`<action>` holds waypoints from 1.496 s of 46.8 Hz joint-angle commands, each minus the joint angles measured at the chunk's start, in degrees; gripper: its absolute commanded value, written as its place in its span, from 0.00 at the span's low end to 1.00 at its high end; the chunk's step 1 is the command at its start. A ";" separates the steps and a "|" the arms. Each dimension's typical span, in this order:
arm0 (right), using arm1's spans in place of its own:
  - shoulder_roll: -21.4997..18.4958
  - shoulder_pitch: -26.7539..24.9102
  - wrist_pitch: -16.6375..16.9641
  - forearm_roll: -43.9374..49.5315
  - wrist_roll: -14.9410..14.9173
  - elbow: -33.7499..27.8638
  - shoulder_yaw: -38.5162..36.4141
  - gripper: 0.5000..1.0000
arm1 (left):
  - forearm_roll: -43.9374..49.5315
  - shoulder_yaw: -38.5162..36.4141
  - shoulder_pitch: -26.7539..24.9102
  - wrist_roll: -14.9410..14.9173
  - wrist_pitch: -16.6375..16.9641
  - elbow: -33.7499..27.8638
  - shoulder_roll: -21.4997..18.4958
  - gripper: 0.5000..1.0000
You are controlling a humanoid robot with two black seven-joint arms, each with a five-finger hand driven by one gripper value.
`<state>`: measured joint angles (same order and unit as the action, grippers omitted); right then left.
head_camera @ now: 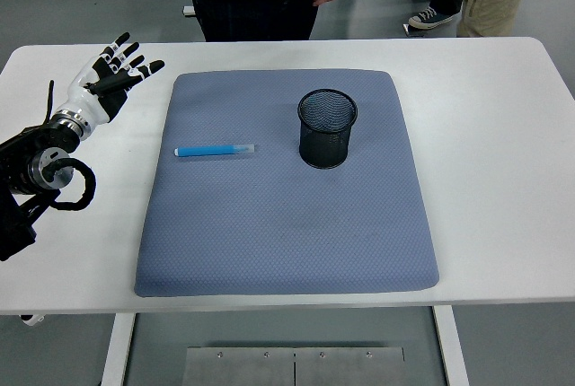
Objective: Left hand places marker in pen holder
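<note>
The robot's left hand (112, 76), white and black with 5 fingers spread and holding nothing, hovers over the white table (503, 135). To its right, nearer the camera, a slim blue marker (214, 150) lies flat on a grey-blue padded mat (287, 233). Farther right stands a black wire-mesh pen holder (327, 127).

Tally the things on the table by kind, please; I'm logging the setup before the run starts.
Marker, blue, lying on the pad: 1
Pen holder, black mesh, upright on the pad: 1
Pad, grey-blue: 1
Total: 3
The left hand hovers open over the table's left side, holding nothing.
</note>
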<state>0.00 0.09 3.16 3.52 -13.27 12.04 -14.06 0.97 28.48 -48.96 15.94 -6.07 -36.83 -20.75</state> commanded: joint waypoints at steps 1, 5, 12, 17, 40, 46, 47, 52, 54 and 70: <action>0.00 0.00 0.00 0.00 0.00 0.00 0.00 1.00 | 0.00 0.00 0.00 0.06 0.00 0.00 0.01 1.00; 0.00 0.00 0.00 0.00 0.00 0.00 0.00 1.00 | 0.00 0.00 0.00 0.58 0.00 0.00 0.09 1.00; 0.00 0.00 0.00 0.00 0.00 0.00 0.00 1.00 | 0.00 0.00 0.44 2.52 -0.09 0.00 -0.08 1.00; 0.00 0.00 0.00 0.00 0.00 0.00 0.00 1.00 | 0.00 0.00 0.44 2.69 0.00 0.00 -0.08 1.00; 0.00 0.00 0.00 0.00 0.00 0.00 0.00 1.00 | 0.62 2.28 0.70 2.96 0.09 0.00 0.27 1.00; 0.00 0.00 0.00 0.00 0.00 0.00 0.00 1.00 | 0.97 2.37 0.70 2.96 0.09 0.00 0.71 1.00; 0.00 0.00 0.00 0.00 0.00 0.00 0.00 1.00 | 0.97 2.37 0.70 2.96 0.09 0.00 0.71 1.00; 0.00 0.00 0.00 0.00 0.00 0.00 0.00 1.00 | 1.06 2.46 0.70 2.96 0.09 0.00 0.71 1.00; 0.00 0.00 0.00 0.00 0.00 0.00 0.00 1.00 | 0.97 2.46 0.70 2.87 0.00 0.00 0.62 1.00; 0.00 0.00 0.00 0.00 0.00 0.00 0.00 1.00 | 0.00 1.67 0.27 1.47 0.35 0.00 -0.96 1.00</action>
<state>0.00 0.08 3.16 3.52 -13.26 12.04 -14.06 1.09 30.27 -48.80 17.88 -5.66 -36.77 -21.16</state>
